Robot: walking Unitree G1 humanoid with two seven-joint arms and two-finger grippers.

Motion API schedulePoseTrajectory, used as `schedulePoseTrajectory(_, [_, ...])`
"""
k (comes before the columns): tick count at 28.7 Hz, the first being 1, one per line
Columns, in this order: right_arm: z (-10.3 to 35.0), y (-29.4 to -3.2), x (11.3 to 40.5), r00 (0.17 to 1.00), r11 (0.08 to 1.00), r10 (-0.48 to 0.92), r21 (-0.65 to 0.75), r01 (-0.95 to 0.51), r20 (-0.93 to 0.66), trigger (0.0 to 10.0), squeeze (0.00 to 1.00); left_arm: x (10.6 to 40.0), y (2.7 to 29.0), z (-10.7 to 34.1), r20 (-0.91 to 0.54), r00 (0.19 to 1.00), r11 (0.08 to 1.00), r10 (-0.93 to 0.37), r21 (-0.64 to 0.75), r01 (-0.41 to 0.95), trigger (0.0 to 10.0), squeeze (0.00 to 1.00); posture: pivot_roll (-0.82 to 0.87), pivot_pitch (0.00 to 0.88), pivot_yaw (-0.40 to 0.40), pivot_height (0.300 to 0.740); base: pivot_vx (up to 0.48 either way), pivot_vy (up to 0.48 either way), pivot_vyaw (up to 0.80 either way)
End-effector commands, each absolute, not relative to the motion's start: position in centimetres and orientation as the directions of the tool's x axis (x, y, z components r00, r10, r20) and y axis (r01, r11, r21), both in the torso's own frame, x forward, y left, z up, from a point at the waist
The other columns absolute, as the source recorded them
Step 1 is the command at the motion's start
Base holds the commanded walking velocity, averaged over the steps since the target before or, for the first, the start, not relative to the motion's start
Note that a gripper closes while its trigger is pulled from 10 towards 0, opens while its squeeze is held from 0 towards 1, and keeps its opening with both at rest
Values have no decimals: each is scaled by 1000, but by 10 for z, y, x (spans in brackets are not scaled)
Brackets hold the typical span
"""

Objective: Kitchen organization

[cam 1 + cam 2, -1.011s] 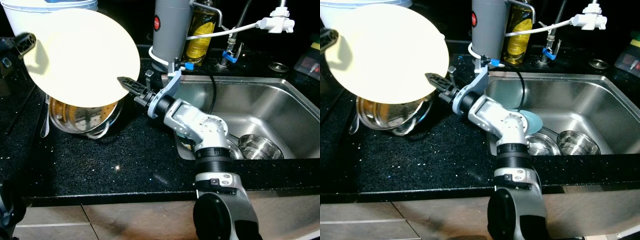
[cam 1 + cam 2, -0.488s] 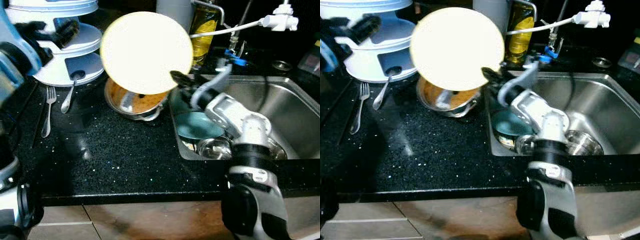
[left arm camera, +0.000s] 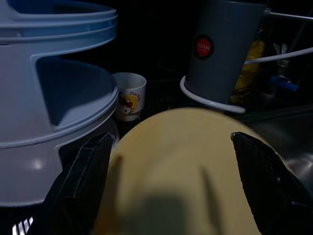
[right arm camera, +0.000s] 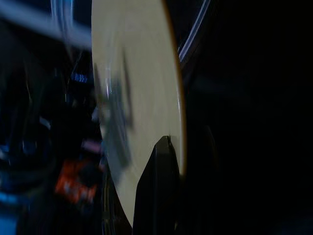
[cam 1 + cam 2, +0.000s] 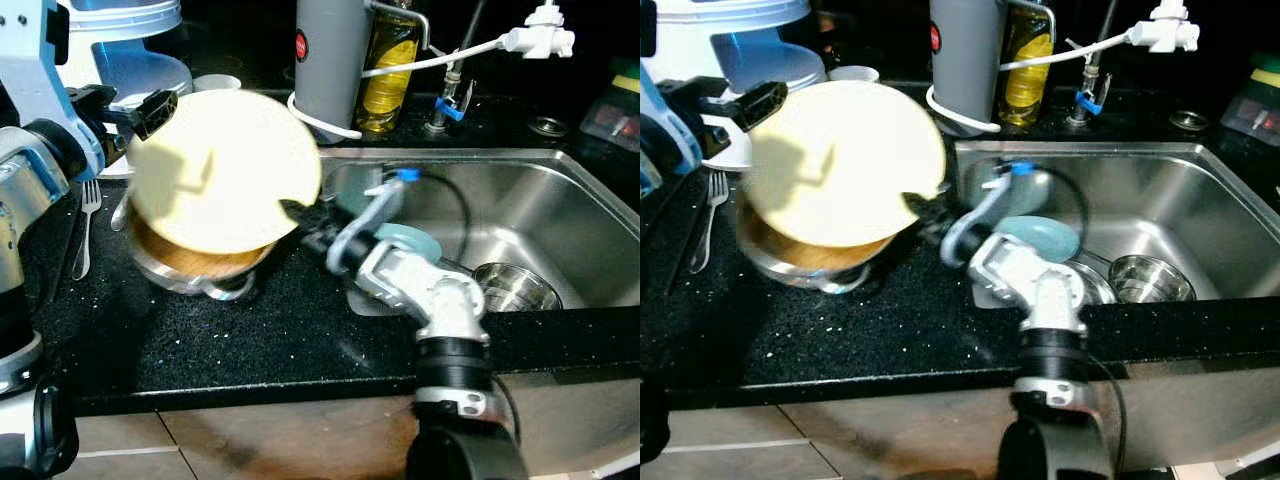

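The right gripper (image 5: 293, 212) pinches the cream plate (image 5: 225, 170) at its 4 o'clock rim, above the steel pot (image 5: 190, 270). The left gripper (image 5: 150, 108), fingers spread, waits at 10 o'clock. Likely a handover: next, left closes on the rim.

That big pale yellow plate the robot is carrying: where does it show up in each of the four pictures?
Left eye view: yellow plate, left of centre, above the steel pot.
Right eye view: the plate, upper left.
Left wrist view: lower centre, between that gripper's two black fingers.
Right wrist view: edge-on, centre.
Shared landmark: the grey canister, also at.
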State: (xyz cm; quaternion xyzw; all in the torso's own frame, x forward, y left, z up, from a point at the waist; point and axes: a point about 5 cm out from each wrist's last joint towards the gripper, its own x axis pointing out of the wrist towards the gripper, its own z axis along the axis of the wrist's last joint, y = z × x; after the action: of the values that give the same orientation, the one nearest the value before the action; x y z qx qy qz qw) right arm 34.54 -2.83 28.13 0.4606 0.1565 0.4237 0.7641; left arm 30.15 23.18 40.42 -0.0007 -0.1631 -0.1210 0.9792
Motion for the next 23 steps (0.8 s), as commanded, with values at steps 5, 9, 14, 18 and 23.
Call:
schedulePoseTrajectory(5, [281,-4,340,539,236,835,813,-532,110,10000,0,293,232,400,288,913,957,-289,95,273,10000,0,43,205,-51,740,0,0,0])
schedulePoseTrajectory(9, [282,-3,341,543,247,832,804,-541,109,10000,169,292,235,400,294,917,963,-269,91,253,10000,0,46,198,-56,740,0,0,0])
schedulePoseTrajectory(14, [285,-4,345,568,276,816,790,-548,108,10000,471,291,240,400,296,922,968,-249,82,235,10000,0,47,194,-58,740,0,0,0])
schedulePoseTrajectory(18, [287,-5,347,577,280,808,785,-552,118,10000,0,291,241,401,300,922,970,-243,84,228,10000,0,46,194,-55,740,0,0,0])
schedulePoseTrajectory(23, [291,-9,350,595,266,791,797,-542,141,0,0,292,243,403,309,924,974,-227,74,214,10000,0,46,196,-53,740,0,0,0])
